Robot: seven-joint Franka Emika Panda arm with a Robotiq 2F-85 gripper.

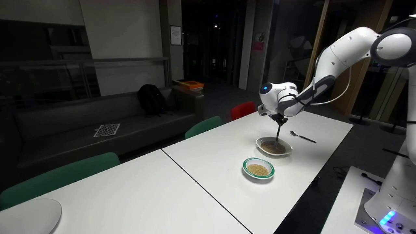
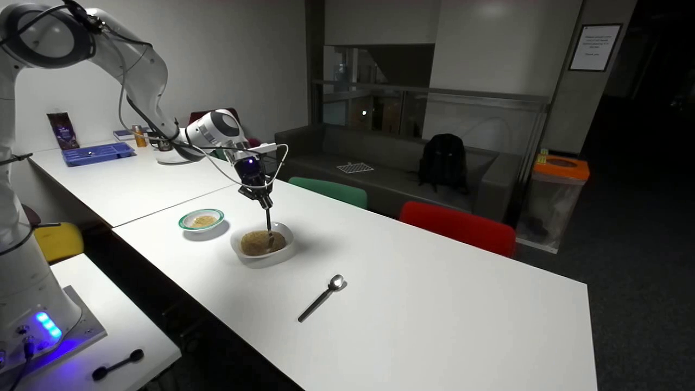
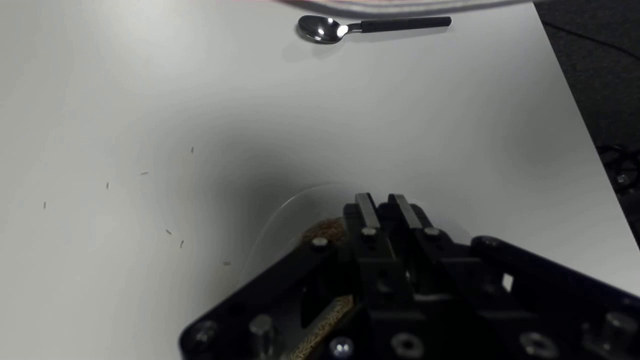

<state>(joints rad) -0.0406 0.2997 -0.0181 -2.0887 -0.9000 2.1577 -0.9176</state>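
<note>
pixelgrub: ok so your gripper (image 2: 266, 204) is almost all the way together, pinched on the black-handled utensil (image 2: 269, 219). Only a thin slit shows between the fingers (image 3: 367, 210) in the wrist view. You've got the utensil close to upright, bottom end down in the brown grains (image 2: 253, 244) of the oval white bowl (image 2: 263, 262). Spoon or fork? Too small to tell.

mugwort: same. Looks off-centre to me, toward the side of your bowl where the loose spoon (image 2: 320, 299) lies. Can't tell if it touches the rim. What about your edges?

pixelgrub: bowl sits well in from the robot-side edge of the white table (image 2: 434, 315) in both exterior views. That spoon's handle points at the same edge and stops short of it. Past the spoon, your tabletop runs on a good way to its end.

mugwort: tighter the other way tbh. You've got the green-rimmed bowl (image 1: 258, 160) near yours, a strip of table between them, then the seam (image 1: 206, 191) beyond it. On the opposite side, the backs of a green chair (image 2: 329, 191) and a red chair (image 2: 459, 226) line the far edge. Oh, and some tiny loose bits (image 3: 182, 244) are scattered beside your bowl.
</note>
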